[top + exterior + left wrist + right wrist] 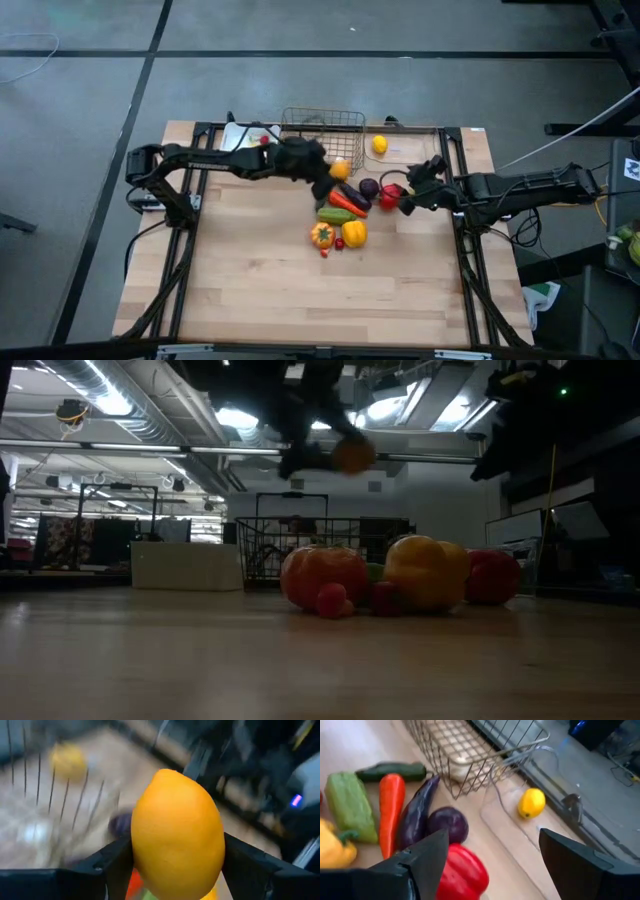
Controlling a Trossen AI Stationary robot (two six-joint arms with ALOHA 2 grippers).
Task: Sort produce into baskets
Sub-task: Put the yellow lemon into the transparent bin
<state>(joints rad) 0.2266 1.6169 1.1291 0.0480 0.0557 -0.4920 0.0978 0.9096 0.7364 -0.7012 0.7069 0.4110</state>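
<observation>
I am seeing the left gripper (175, 865) clamping an orange (176, 835) between its two dark fingers (112, 865), which are pressing on its sides and are spread only as wide as the fruit. In the high view that left gripper (330, 172) is hanging above the table with the orange (340, 170) just in front of the wire basket (322, 128), and the low view is showing the orange (352, 456) well off the tabletop. The right gripper (492, 860) is holding its fingers wide apart, gripping nothing, and is hovering over the red pepper (462, 872) and the purple onion (447, 824). Beside those are lying the eggplant (417, 810), the carrot (390, 810), a light green vegetable (350, 805) and the cucumber (392, 771). A lemon (531, 802) is sitting in the clear bin (515, 832) next to the wire basket. The white tray (240, 136) is standing on the basket's other side. I am finding no readable writing anywhere.
</observation>
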